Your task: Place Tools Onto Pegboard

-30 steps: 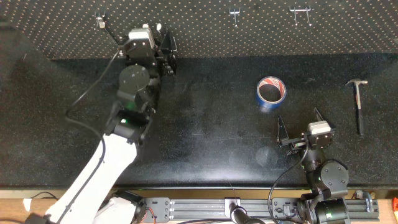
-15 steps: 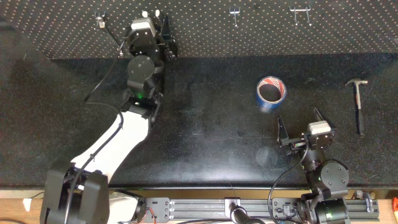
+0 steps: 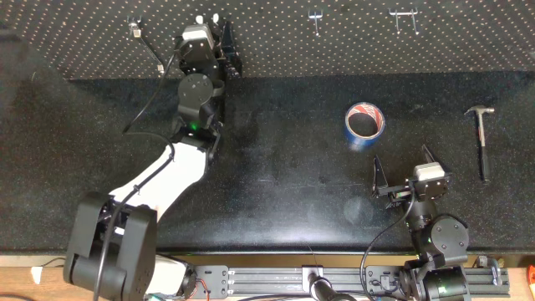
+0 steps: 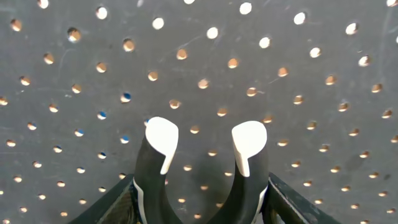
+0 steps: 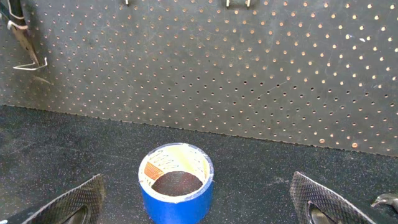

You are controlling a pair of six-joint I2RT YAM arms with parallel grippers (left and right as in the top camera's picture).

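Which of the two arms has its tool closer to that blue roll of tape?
Right. The right tool is close in front of the blue roll of tape, facing it. The left tool is far off, up against the pegboard.

The black worktop (image 3: 284,176), seemingly covered by a coarse dark mat, carries a roll of blue tape (image 3: 364,125) lying flat, its hole facing up, right of centre. Well apart, near the right edge, lies a hammer (image 3: 481,142), head toward the back.
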